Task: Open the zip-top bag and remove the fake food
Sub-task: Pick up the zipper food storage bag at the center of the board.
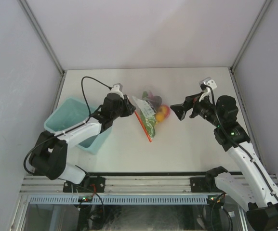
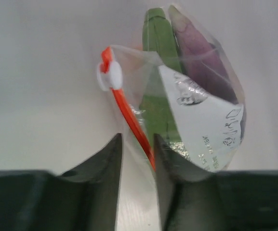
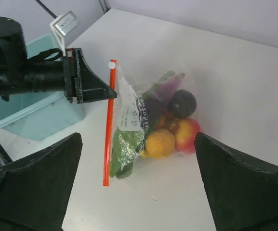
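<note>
While the right gripper (image 1: 178,111) hangs wide open and empty just right of the zip-top bag (image 1: 149,111) on the table (image 1: 191,154), the left gripper (image 2: 136,138) is the one in play. Its jaws stand partly apart, straddling the red zip strip (image 2: 129,115) without pinching it. That strip runs far to near along the bag's left edge, white slider (image 2: 111,77) at the far end, just beyond the fingers. Fake food (image 3: 172,130) sits bunched on the right side. Black print on the bag's white panel (image 2: 201,130) is too blurred to read.
</note>
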Tool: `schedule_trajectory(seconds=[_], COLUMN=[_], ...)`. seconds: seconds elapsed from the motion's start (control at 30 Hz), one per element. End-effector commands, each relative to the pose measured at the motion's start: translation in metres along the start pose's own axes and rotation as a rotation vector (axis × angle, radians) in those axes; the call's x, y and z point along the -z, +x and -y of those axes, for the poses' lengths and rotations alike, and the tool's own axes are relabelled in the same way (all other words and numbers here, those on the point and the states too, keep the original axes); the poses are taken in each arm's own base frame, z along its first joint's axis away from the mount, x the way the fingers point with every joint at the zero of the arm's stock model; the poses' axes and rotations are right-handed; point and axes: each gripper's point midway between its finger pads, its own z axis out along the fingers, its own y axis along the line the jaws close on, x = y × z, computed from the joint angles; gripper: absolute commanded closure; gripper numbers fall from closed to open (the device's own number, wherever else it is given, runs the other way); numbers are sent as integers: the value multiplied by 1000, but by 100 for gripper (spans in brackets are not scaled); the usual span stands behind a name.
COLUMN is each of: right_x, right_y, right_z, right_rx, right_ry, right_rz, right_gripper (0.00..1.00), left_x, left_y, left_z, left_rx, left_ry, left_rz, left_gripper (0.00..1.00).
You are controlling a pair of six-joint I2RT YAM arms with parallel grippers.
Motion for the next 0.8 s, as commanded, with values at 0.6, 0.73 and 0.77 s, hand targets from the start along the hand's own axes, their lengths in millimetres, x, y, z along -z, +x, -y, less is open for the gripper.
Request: schedule_trajectory(seconds=[0.6, 0.73, 0.77], right_x=[-2, -18, -27], right_y=[-29, -39, -38], right_z=[-4, 7, 10], right_rx=[25, 46, 77], right_ry=[-61, -106, -124], right_rz=[116, 149, 150], right_gripper=[1, 1, 1], left_x=[8, 12, 12], left_y=[-92, -96, -100], left_z=[125, 126, 126], left_rx=[-1079, -1225, -1243], left_ry=[560, 604, 611], left_rz=[148, 160, 167], left_gripper=[100, 100, 100])
